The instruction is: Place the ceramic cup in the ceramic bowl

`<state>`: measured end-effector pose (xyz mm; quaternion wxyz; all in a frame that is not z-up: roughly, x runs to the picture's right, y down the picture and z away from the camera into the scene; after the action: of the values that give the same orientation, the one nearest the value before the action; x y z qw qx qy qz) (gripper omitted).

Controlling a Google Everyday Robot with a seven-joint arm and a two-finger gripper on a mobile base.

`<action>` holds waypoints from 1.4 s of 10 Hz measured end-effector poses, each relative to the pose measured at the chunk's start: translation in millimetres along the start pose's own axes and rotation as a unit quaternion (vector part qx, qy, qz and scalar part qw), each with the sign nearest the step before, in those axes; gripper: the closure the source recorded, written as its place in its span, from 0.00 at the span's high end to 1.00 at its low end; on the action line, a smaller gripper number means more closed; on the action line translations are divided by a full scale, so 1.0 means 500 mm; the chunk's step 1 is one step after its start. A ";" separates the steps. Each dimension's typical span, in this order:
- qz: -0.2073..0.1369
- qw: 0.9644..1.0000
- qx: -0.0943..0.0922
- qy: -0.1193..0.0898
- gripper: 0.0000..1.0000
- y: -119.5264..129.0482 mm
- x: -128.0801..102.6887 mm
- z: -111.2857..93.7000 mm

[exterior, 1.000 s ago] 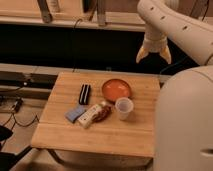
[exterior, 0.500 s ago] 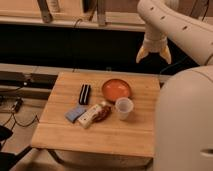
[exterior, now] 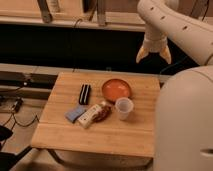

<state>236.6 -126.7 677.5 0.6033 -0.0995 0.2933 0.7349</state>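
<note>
Ceramic cup [exterior: 123, 107] stands just beside ceramic bowl [exterior: 116, 90]; gripper [exterior: 153, 55] hovers above.

Bare wood below, smooth pale shell above.

The table [exterior: 120, 136] shows a matt, light wooden top with a plank grain. On it, the ceramic bowl [exterior: 116, 89] looks smooth, orange-red, with a faint sheen. The ceramic cup [exterior: 124, 108] is pale and slightly translucent. The black block [exterior: 85, 94] reads matt, the blue pad [exterior: 76, 113] dull and soft-looking, and the brown-and-white packet [exterior: 95, 114] is lightly glossy. Up over the table's far right edge hangs the gripper [exterior: 154, 56], its yellowish fingers spread, below a smooth off-white arm casing [exterior: 175, 25].
</note>
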 end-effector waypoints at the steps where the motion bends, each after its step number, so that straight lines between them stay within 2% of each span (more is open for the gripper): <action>1: 0.000 1.000 0.000 0.000 0.80 0.000 0.000 0.000; 9: 0.001 1.000 -0.003 0.001 0.80 0.006 0.008 0.005; 11: 0.002 1.000 -0.016 0.006 0.80 0.035 0.038 0.031; 14: -0.005 0.999 -0.038 0.024 0.80 0.078 0.098 0.087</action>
<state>196.5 -66.1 700.3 0.5955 -0.1412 0.2787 0.7401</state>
